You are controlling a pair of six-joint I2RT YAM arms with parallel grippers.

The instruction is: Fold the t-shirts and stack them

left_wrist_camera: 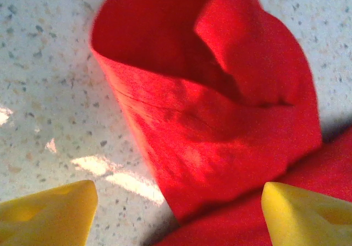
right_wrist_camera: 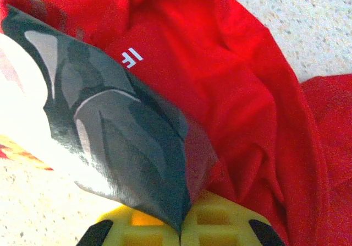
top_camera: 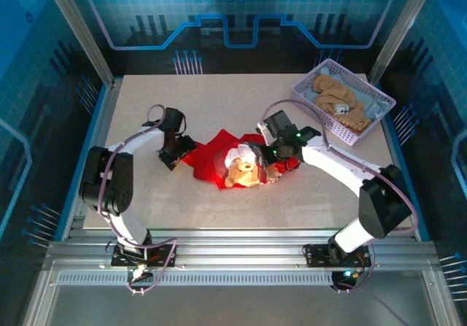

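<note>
Tabletop (top_camera: 219, 96) basket (top_camera: 322, 118) holds tan tee (top_camera: 337, 98), blue tee (top_camera: 373, 106); left hand (left_wrist_camera: 177, 197) spread, right hand (right_wrist_camera: 180, 228) pinching red tee (right_wrist_camera: 220, 81).

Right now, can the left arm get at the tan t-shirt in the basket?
Probably not: the tan t-shirt lies in the basket at the far right, beyond the right arm and red t-shirt.

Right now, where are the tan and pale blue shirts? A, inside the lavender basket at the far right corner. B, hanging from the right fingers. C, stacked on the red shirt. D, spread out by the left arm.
A: the tan shirt and the pale blue shirt lie bunched inside the lavender basket, apart from the red t-shirt in the middle of the table.
</note>
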